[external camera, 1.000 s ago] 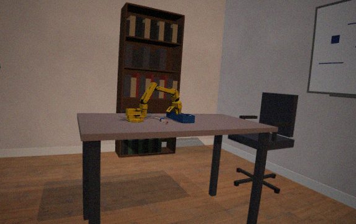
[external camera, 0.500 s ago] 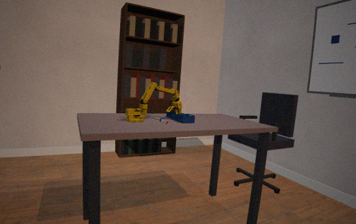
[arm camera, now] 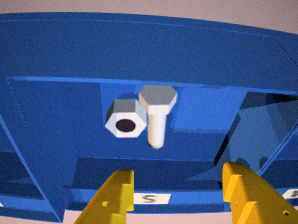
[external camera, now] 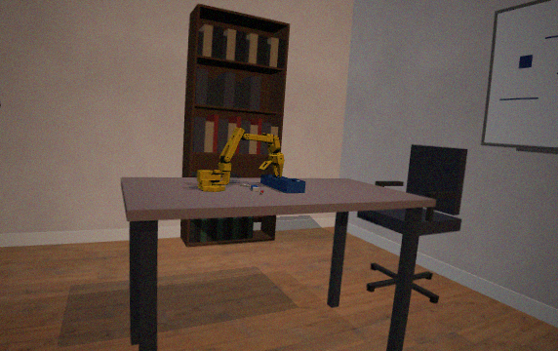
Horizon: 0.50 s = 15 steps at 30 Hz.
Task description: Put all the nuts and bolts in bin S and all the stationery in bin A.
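In the wrist view the blue bin (arm camera: 80,50) (external camera: 286,185) fills the picture, and a white label with the letter S (arm camera: 150,197) sits on its near wall. A grey hex nut (arm camera: 125,120) and a grey bolt (arm camera: 157,113) lie side by side on the bin's floor, touching or nearly so. My gripper (arm camera: 178,173) (external camera: 274,168) hangs just above the bin's near wall. Its yellow fingers stand apart with nothing between them.
A second blue compartment (arm camera: 266,123) adjoins on the right; its label is cut off at the frame edge. Small loose things (external camera: 256,186) (external camera: 261,192) lie on the table (external camera: 172,197) between the arm's base (external camera: 211,180) and the bin. A chair (external camera: 430,195) stands at the table's right.
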{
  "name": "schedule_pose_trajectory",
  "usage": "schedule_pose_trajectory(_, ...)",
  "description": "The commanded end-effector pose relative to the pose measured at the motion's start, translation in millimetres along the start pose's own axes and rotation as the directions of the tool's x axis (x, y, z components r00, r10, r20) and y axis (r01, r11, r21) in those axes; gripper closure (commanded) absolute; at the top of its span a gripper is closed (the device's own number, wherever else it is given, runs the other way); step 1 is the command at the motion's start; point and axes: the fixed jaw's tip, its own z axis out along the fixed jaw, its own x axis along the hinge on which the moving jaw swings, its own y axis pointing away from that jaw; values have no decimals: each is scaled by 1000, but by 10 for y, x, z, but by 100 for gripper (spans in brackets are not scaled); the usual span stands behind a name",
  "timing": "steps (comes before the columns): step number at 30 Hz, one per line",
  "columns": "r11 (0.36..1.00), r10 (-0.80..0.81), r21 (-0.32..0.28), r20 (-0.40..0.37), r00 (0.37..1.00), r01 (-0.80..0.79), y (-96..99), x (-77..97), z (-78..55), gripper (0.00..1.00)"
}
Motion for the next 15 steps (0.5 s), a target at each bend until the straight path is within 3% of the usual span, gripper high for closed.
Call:
schedule_pose_trajectory(1, 1000, -1, -2, -84, 996, 1, 30, 123, -290, 83)
schedule_pose_trajectory(6, 1000, -1, -2, -84, 996, 1, 30, 114, -362, 83)
schedule_pose_trajectory(15, 1000, -1, -2, -84, 996, 1, 30, 113, -371, 83)
